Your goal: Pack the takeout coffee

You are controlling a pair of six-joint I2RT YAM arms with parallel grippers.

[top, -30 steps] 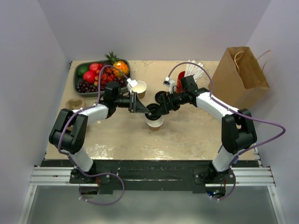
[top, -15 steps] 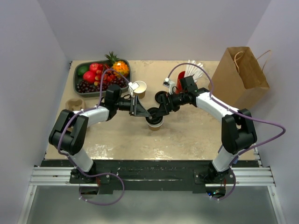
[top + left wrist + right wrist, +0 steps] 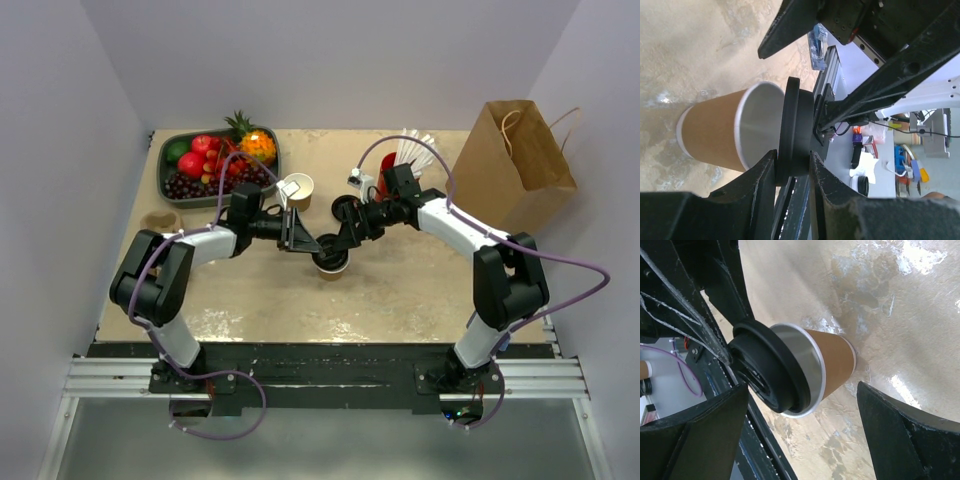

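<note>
The takeout coffee cup [image 3: 332, 266] stands mid-table, tan-sided with a white rim. It also shows in the left wrist view [image 3: 715, 130] and the right wrist view [image 3: 835, 365]. Its round black lid [image 3: 327, 248] sits at the cup's mouth, tilted against the rim [image 3: 792, 125] [image 3: 767, 370]. My left gripper [image 3: 316, 243] is shut on the lid's edge [image 3: 792, 167]. My right gripper [image 3: 346, 238] is open, its fingers spread wide on either side of the cup without touching it [image 3: 802, 430].
A lidless paper cup [image 3: 299, 189] stands behind the left gripper. A red cup with white straws [image 3: 403, 160] is behind the right arm. A brown paper bag [image 3: 515, 160] stands at the back right. A fruit tray [image 3: 170, 172] is at the back left.
My left gripper has brought the lid down to the cup's mouth, with the white inside still showing. The right gripper stays open around the cup.
</note>
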